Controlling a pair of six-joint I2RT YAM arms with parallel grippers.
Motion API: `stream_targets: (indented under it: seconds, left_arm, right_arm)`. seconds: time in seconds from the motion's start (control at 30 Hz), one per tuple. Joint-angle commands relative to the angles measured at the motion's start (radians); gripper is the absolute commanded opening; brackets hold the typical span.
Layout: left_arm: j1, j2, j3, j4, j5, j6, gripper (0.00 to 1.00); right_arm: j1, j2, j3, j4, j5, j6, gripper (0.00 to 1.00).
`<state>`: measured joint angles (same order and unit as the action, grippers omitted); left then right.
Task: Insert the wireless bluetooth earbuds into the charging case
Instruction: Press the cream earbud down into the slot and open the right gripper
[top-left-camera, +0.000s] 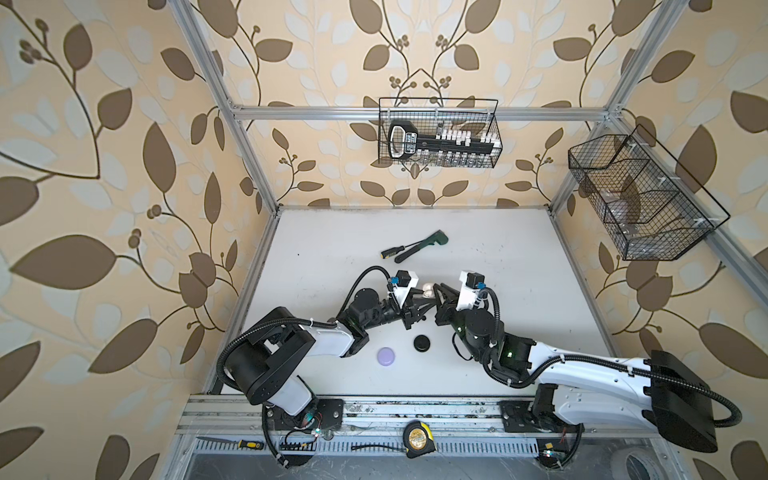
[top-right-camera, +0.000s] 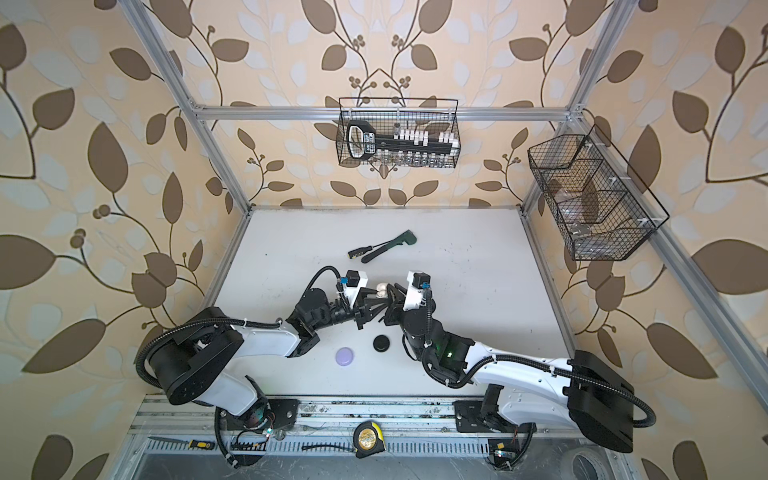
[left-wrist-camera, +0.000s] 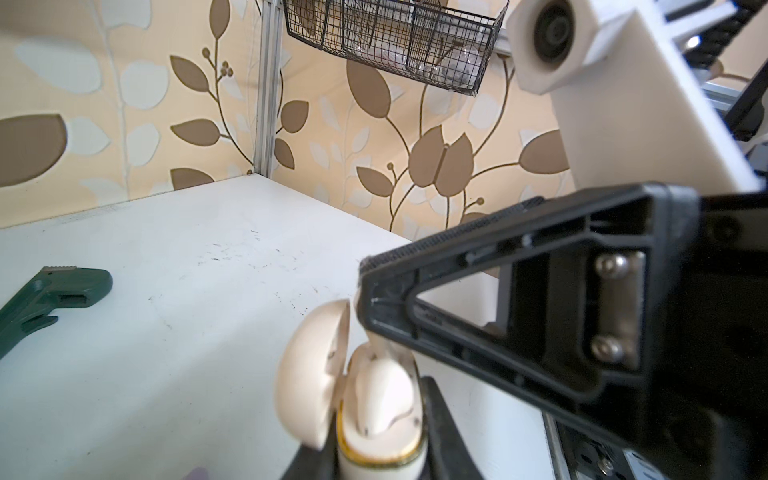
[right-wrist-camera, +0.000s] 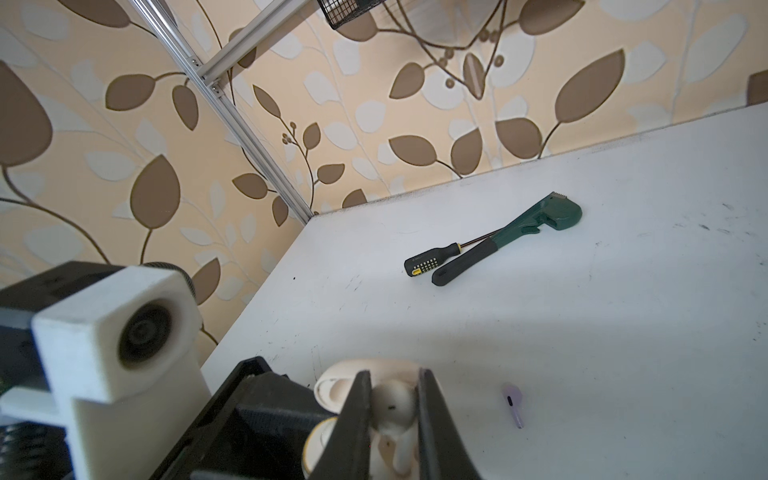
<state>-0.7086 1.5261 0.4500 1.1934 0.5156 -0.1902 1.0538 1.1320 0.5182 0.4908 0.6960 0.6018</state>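
Observation:
My left gripper (left-wrist-camera: 380, 451) is shut on a cream charging case (left-wrist-camera: 374, 457), held upright with its lid (left-wrist-camera: 309, 374) swung open. A white-cream earbud (right-wrist-camera: 392, 405) sits between the fingers of my right gripper (right-wrist-camera: 394, 409), which is shut on it right over the case's mouth, stem pointing down into it. In the left wrist view a cream earbud shape (left-wrist-camera: 384, 390) lies in the case's opening, under the right gripper's black finger (left-wrist-camera: 478, 299). In both top views the two grippers meet at the case (top-left-camera: 428, 289) (top-right-camera: 381, 289) mid-table. One lilac earbud (right-wrist-camera: 513, 405) lies loose on the table beside them.
A closed lilac case (top-left-camera: 386, 356) and a closed black case (top-left-camera: 422, 343) sit nearer the front. A green wrench (top-left-camera: 424, 245) and a screwdriver (top-left-camera: 392, 252) lie farther back. Wire baskets (top-left-camera: 438, 133) (top-left-camera: 640, 195) hang on the frame. A tape measure (top-left-camera: 418, 438) rests on the front rail.

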Motion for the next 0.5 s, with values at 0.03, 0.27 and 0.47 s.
stream_targets:
  seconds: [0.03,0.27,0.47]
  left_arm:
    - [-0.005,-0.055,-0.010,0.096,-0.016,-0.002,0.00]
    - [-0.005,-0.059,-0.023,0.125,-0.011,0.000,0.00]
    - [-0.005,-0.059,-0.026,0.130,-0.014,-0.003,0.00]
  right_arm:
    - [0.005,-0.017,-0.025,-0.028,0.033,0.013,0.18]
    - [0.011,-0.007,-0.024,-0.027,0.006,0.027,0.17]
    - [0.025,-0.005,-0.027,-0.020,0.001,0.033,0.17]
